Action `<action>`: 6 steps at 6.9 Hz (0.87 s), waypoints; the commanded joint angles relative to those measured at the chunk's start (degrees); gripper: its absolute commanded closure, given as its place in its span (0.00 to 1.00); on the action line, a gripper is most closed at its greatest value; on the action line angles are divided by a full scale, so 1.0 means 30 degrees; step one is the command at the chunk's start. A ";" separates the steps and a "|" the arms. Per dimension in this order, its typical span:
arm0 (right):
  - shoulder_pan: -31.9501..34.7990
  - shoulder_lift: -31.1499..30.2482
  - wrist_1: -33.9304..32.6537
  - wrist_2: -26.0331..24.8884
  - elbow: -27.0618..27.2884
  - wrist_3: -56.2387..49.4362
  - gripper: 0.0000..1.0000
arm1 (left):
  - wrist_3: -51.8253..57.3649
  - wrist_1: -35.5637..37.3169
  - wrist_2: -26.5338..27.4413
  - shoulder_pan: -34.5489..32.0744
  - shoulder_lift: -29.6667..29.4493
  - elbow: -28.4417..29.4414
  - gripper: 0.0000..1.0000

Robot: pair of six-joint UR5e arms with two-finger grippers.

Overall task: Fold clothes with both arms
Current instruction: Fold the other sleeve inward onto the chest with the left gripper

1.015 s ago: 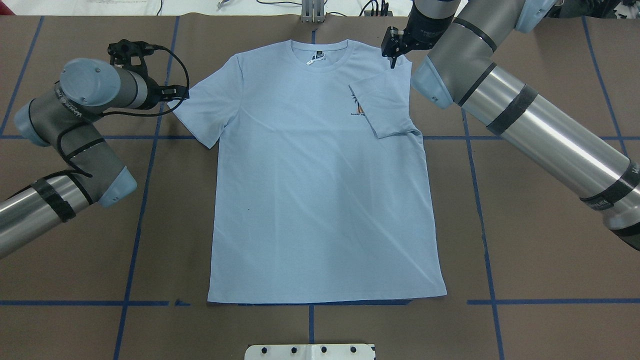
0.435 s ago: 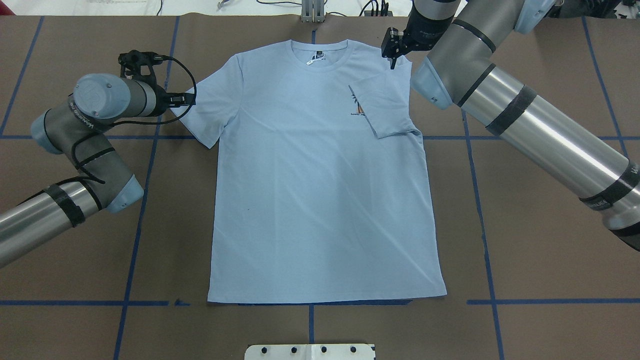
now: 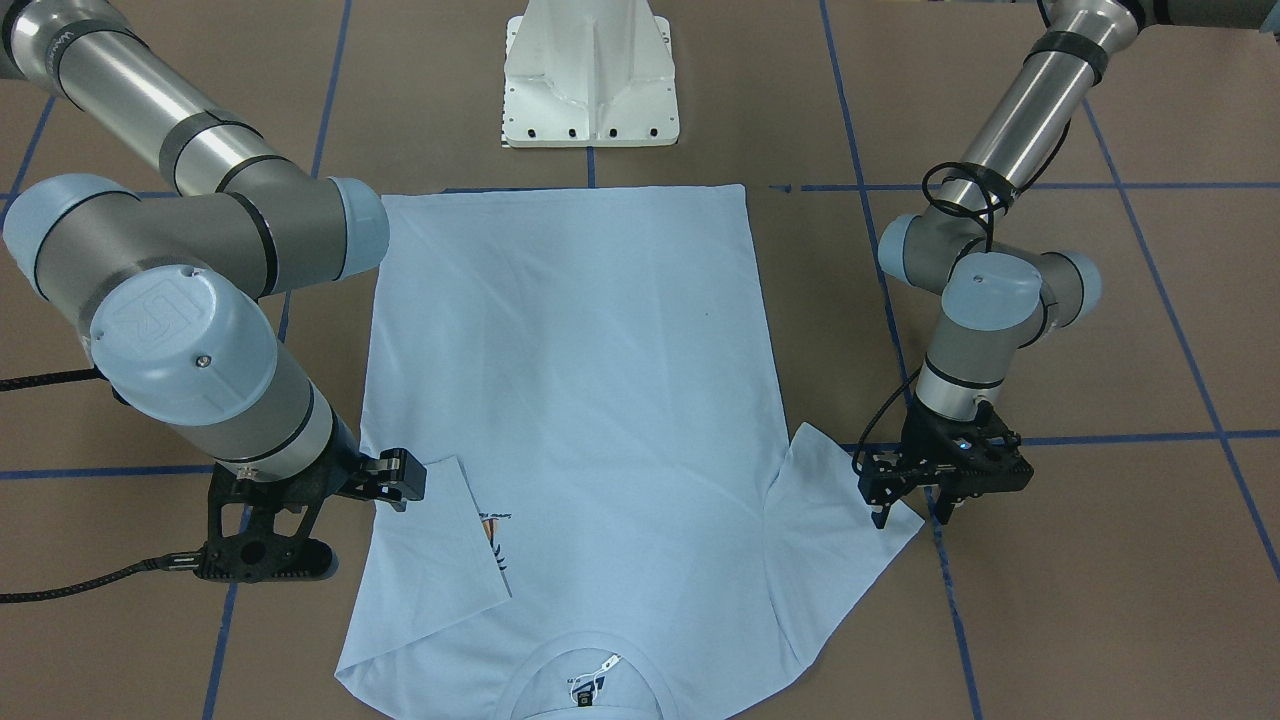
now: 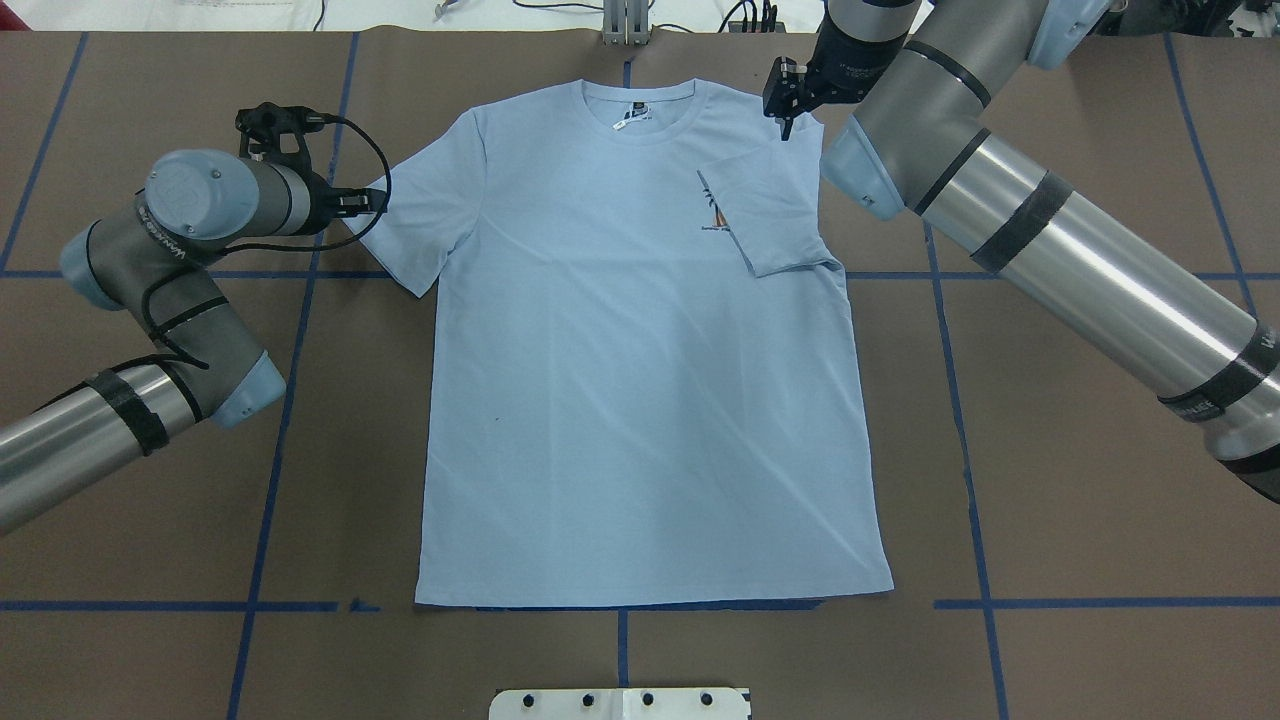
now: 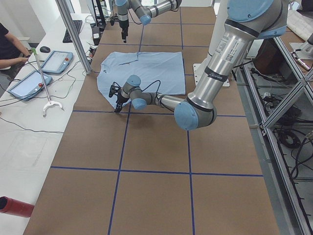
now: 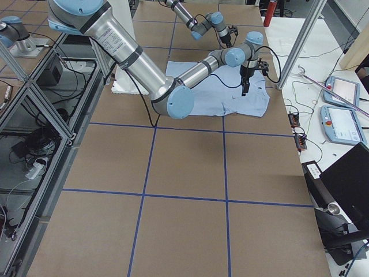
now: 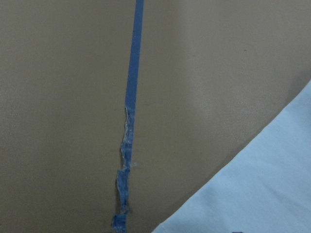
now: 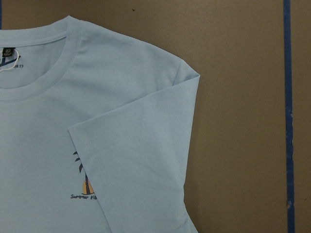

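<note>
The light blue T-shirt lies flat, front up, collar at the far edge with its label. One sleeve is folded inward over the chest and half covers the palm-tree print. Above that shoulder hangs my right gripper, holding nothing; I cannot tell its state. The other sleeve is spread out. My left gripper is open at that sleeve's outer edge, one fingertip over the hem. The left wrist view shows only a corner of the sleeve.
Blue tape lines cross the brown table. The white pedestal base stands just beyond the shirt's hem. A side bench holds tablets, with a person's arm beside them. A metal post stands near the collar end.
My left arm has lowered its gripper a little at the spread sleeve's edge, and has held there since. The right arm and the shirt have not moved.
</note>
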 commanded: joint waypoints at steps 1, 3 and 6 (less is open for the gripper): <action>-0.0010 -0.0001 0.0000 -0.0029 -0.0035 -0.0031 0.00 | 0.0008 -0.0002 -0.0110 -0.0001 -0.0026 -0.0047 0.51; -0.0010 -0.0001 0.0000 -0.0029 -0.0065 -0.0032 0.00 | 0.0008 0.0085 -0.0110 -0.0001 -0.0084 -0.0105 0.78; -0.0010 -0.0730 0.1487 -0.0059 -0.0240 0.0027 0.00 | -0.0108 0.0552 -0.1593 -0.0001 -0.0143 -0.1125 1.00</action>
